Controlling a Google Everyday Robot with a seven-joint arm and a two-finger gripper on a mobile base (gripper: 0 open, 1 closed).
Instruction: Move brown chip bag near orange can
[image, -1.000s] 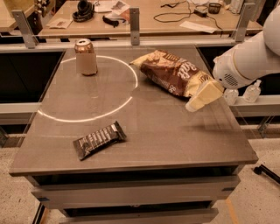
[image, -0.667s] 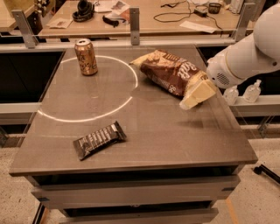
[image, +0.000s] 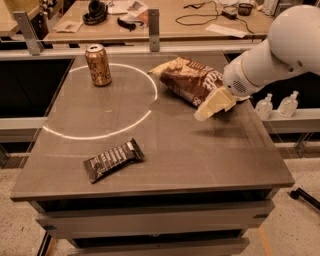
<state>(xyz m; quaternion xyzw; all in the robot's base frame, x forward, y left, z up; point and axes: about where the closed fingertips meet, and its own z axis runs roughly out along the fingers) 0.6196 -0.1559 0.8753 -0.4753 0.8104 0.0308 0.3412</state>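
The puffy, crinkled dark-brown foil chip bag (image: 187, 80) is shown lying at the rear right of the smooth grey bench (image: 200, 150), well apart from the upright cylindrical copper-orange metal can (image: 98, 65). The pale cream tool (image: 212, 106) is positioned against the bag's near end; whether it is clenched cannot be told.

Grey table (image: 200, 165), cluttered wooden desk (image: 200, 31) behind

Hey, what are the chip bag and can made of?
The brown chip bag looks like glossy foil or plastic film, crinkled and puffy. The orange can looks metal: coppery sheen, silver top. The gripper sits at the bag's near end.
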